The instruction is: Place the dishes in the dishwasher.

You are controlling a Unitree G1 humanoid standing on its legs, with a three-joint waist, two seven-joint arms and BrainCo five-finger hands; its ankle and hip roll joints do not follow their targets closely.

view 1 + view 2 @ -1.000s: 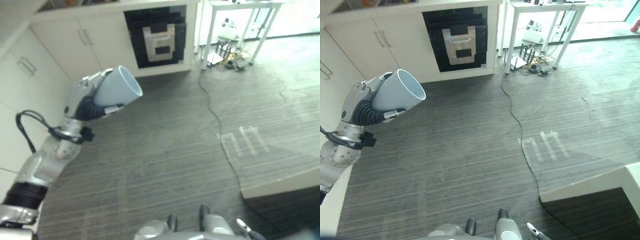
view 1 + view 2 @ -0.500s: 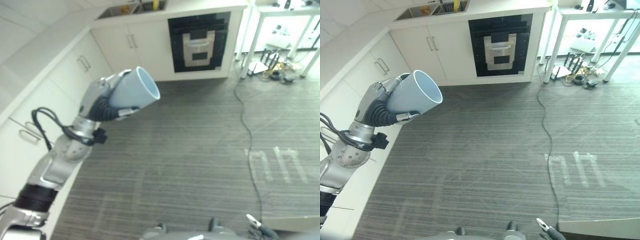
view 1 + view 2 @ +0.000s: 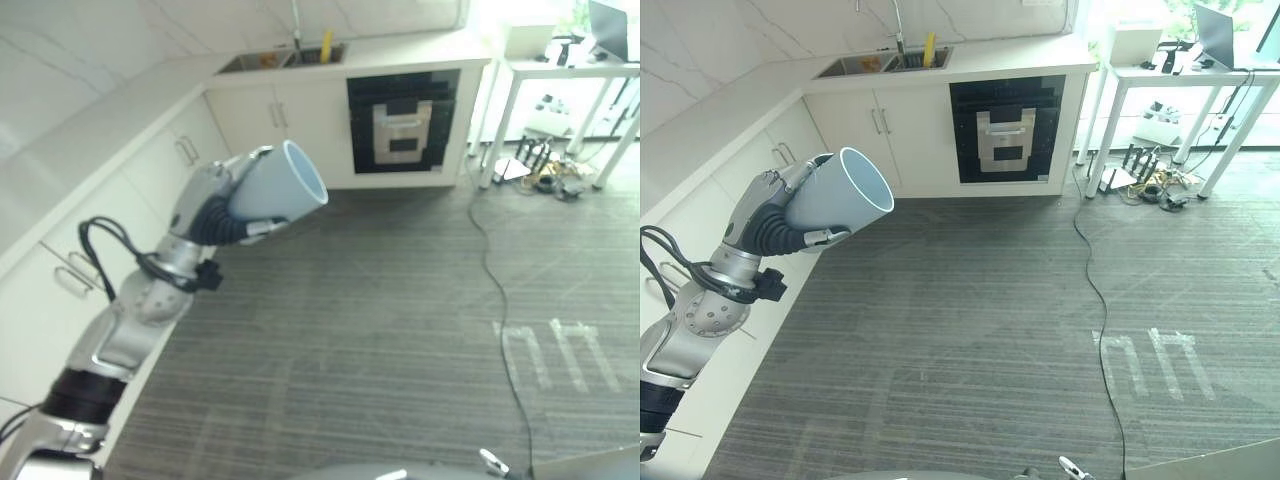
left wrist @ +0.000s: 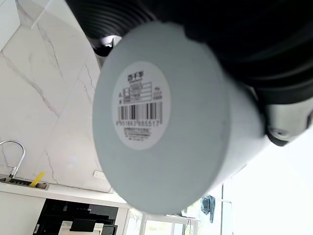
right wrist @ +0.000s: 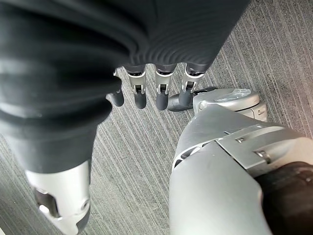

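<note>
My left hand (image 3: 768,218) is raised at the left, over the edge of the floor by the cabinets, and is shut on a light blue cup (image 3: 838,195). The cup lies tilted on its side, its open mouth facing right and slightly up. In the left wrist view the cup's flat base (image 4: 161,132) carries a round barcode sticker, with the hand's dark cover (image 4: 234,39) beside it. A black-fronted built-in appliance (image 3: 1007,130) sits under the far counter with its door shut. My right hand (image 5: 146,93) hangs over the striped floor, fingers relaxed, holding nothing.
White cabinets (image 3: 710,200) run along the left wall and the far wall, with a sink and tap (image 3: 885,62) on the counter. A white table (image 3: 1180,90) stands far right with cables beneath it. A black cable (image 3: 1095,300) crosses the grey floor.
The whole picture has shifted, so the camera has tilted up and turned: the counter, sink and wall now show. My left hand still holds the cup the same way.
</note>
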